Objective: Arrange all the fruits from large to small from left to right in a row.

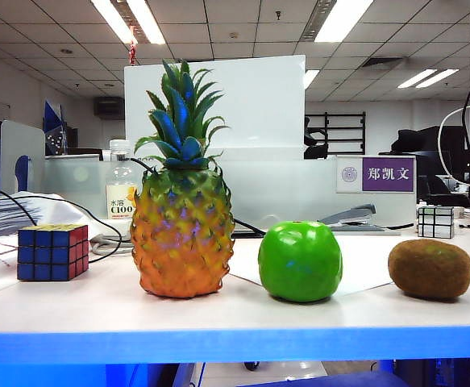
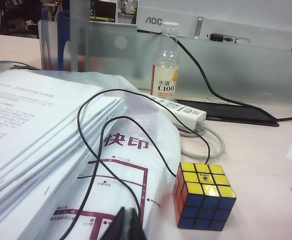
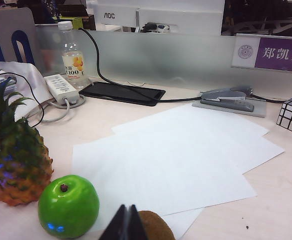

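In the exterior view three fruits stand in a row along the table's front. A tall orange-yellow pineapple (image 1: 182,226) with a green crown is on the left, a glossy green apple (image 1: 300,261) in the middle, a brown kiwi (image 1: 430,268) on the right. Neither gripper shows in that view. My right gripper (image 3: 125,225) is shut and empty, above the table, with the kiwi (image 3: 158,226) just behind its tips, the apple (image 3: 68,206) beside it and the pineapple (image 3: 13,160) further off. My left gripper (image 2: 125,225) is shut and empty over a printed plastic bag (image 2: 130,165).
A colourful Rubik's cube (image 1: 52,251) sits left of the pineapple, next to a paper stack (image 2: 30,130) and black cables. A mirror cube (image 1: 435,221), a stapler (image 3: 228,98), a drink bottle (image 1: 121,189), a power strip (image 3: 61,88) and white paper sheets (image 3: 186,155) lie behind the fruits.
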